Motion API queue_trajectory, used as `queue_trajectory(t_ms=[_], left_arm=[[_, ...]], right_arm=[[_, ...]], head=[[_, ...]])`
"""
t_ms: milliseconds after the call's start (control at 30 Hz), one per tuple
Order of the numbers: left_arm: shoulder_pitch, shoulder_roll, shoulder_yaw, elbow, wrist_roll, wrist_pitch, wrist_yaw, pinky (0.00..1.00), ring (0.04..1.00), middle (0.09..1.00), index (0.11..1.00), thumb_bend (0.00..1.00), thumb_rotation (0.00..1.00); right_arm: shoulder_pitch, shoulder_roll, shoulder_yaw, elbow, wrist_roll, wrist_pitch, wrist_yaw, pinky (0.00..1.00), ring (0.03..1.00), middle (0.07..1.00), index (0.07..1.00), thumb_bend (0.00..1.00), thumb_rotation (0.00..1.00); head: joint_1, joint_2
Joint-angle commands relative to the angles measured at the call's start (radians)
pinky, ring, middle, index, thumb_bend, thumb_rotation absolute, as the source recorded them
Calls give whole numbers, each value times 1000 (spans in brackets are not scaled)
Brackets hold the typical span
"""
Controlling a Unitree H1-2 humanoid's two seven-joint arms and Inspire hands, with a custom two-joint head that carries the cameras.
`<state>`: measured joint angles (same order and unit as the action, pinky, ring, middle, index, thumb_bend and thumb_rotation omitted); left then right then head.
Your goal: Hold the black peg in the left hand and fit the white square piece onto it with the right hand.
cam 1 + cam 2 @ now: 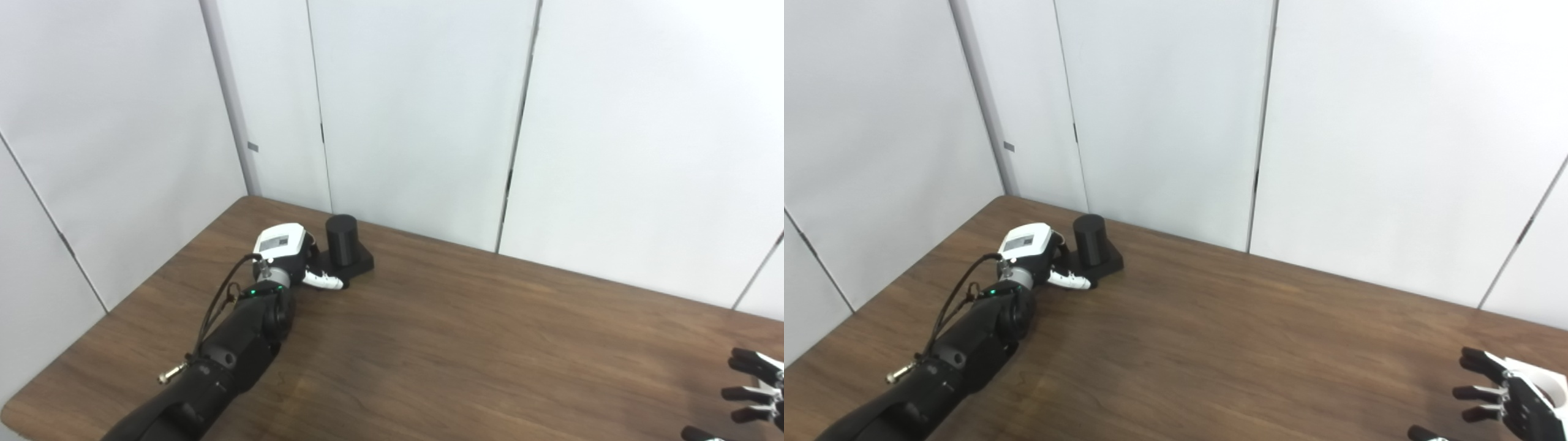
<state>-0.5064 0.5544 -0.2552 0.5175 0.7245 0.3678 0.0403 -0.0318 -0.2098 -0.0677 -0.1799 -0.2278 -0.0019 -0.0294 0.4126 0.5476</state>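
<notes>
Two hands show in both views, over one wooden table (465, 343) that fills the lower half of each picture, with plain white wall panels (416, 110) behind it. I take the black peg (341, 240) as the landmark: it is a short round cylinder standing upright on a flat black base (361, 262), near the far left corner of the table and close to the wall.

Just beside the peg, on the side nearer to the camera, is the left hand (288, 251), at the end of a long black arm that enters from the lower left edge. Its white back faces up. One white finger (324, 282) lies against the near edge of the black base and seems to touch it; the other fingers are hidden behind the hand, so I cannot tell if they are closed around the peg or only resting beside it.

Well apart from the peg, at the lower right corner of the table, is the right hand (1513, 398). The right eye view shows more of it: several black fingers (1476, 358) spread apart and a little curled, with the white square piece behind them. The left eye view cuts this hand at the picture edge, and only the dark fingertips are seen there.

The white square piece shows by the right hand at the right edge of the right eye view, but I cannot tell if the hand holds it.
</notes>
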Motion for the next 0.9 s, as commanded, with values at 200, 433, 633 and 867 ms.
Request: queue_trajectory(t_ms=[200, 433, 633, 867], left_arm=[[17, 29, -20, -55, -45, -105, -55, 750, 846, 814, 480, 522, 63], [49, 51, -52, -91, -68, -356, -22, 771, 862, 829, 480, 523, 59], [51, 75, -115, -75, -22, -588, 37, 824, 887, 840, 484, 524, 62], [41, 52, -156, -77, -18, -708, 6, 832, 897, 853, 485, 524, 68]], right_arm=[[-25, -8, -8, -52, -3, -4, -3, 478, 610, 758, 745, 439, 0], [-27, -4, -5, -60, -11, 2, -5, 481, 616, 757, 748, 428, 0], [-30, -3, -5, -65, -1, 3, -1, 495, 626, 761, 752, 423, 0], [-30, -4, -3, -74, -9, 18, -1, 478, 625, 764, 753, 426, 0]], head=[[-3, 7], [-15, 11], [-23, 12], [-30, 17]])
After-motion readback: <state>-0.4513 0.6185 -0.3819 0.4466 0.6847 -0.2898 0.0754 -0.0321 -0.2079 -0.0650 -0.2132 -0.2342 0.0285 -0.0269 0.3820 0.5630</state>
